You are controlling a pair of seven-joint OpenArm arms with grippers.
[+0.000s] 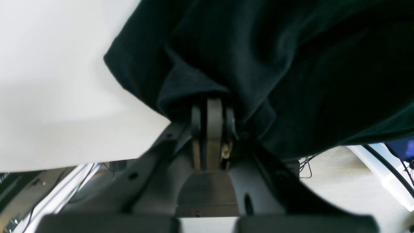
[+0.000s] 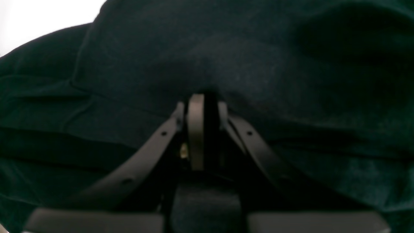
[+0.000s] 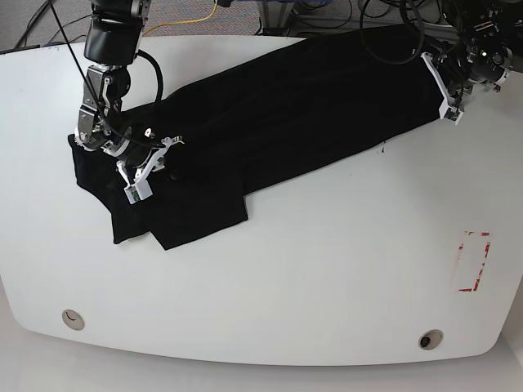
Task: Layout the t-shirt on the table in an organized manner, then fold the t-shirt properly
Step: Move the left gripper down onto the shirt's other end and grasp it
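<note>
Two grippers are clamped on opposite ends of the large black soft-cloth t-shirt (image 3: 270, 122), which is stretched as a long band running diagonally across the white smooth-topped desk (image 3: 327, 269) from its far corner on the left arm's side to its middle on the right arm's side. The left gripper (image 1: 212, 106) is seen with its jaws pressed together on a bunched fold of the cloth at the far end, right at the desk's curved edge, part of the fabric hanging past it. The right gripper (image 2: 200, 100) is likewise closed, its jaws buried in the dark fabric of the wider, rumpled end, where one flap is doubled under and lies nearer the desk's front. The shirt's long axis therefore lies straight between the two sets of jaws, so any pull apart would be taken along that line; the tension appears judged to flatten the middle. The cloth is matte, limp and creased in shallow ridges. A small red rectangular marking (image 3: 472, 261) lies well apart from the shirt, towards the desk's front.
</note>
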